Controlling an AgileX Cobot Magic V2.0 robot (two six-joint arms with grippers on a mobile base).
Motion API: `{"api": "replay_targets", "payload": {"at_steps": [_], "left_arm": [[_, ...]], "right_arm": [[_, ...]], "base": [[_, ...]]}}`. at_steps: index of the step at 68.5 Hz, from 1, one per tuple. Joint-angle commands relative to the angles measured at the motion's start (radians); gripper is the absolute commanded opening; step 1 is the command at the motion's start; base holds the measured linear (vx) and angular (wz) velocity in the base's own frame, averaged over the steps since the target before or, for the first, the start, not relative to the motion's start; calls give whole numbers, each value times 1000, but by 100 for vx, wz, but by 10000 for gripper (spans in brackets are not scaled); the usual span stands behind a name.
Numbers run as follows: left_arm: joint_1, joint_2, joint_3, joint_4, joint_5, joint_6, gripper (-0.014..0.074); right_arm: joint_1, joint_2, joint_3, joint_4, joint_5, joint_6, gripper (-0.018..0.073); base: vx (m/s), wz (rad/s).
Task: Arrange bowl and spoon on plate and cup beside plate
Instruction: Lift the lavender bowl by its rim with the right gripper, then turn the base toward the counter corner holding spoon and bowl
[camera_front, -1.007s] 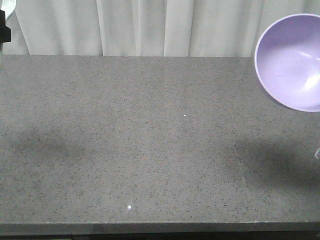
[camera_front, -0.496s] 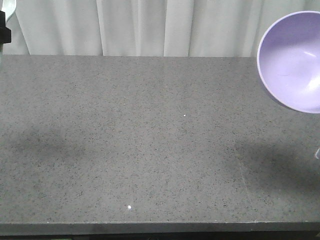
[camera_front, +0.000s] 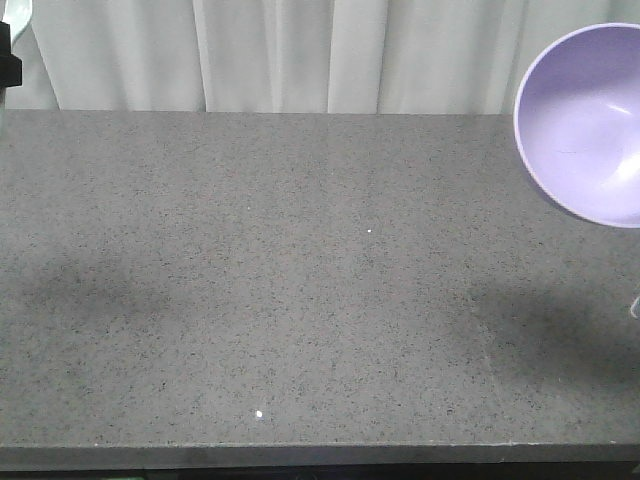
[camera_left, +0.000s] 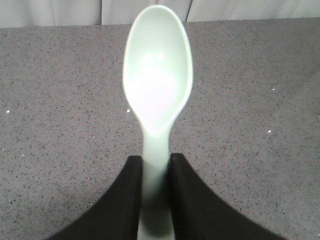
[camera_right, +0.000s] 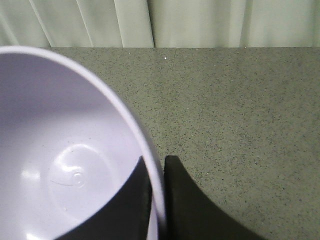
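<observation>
The small round glossy lavender-purple plastic bowl (camera_front: 585, 125) runs off the right edge of the front view and off the left and bottom edges of the right wrist view, where the right tool (camera_right: 156, 161) covers part of its inside. The short pale mint-green plastic spoon (camera_left: 158, 85) has a blurred handle, partly hidden by the left tool (camera_left: 156, 160) and cut by the bottom edge. A dark block (camera_front: 8, 60) at the front view's left edge is too cropped to identify.

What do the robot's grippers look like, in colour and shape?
The left gripper has two smooth, matte black fingers, broad at the base and curving in to narrow, rounded tips. The right gripper looks the same: plain black, curved and tapering. No cables, markings or labels show on either.
</observation>
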Motion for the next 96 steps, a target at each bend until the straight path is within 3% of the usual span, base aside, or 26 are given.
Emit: {"api": "replay_targets", "payload": {"at_steps": [1,96], "left_arm": [[-3,-28,-25,-30,-55,1,-8],[-3,-28,-25,-30,-55,1,-7]], "right_arm": [[1,-15,-27,18,-67,-8,-11],[1,-15,-27,18,-66,-8,-11]], "base": [[0,0],[0,-18]]}}
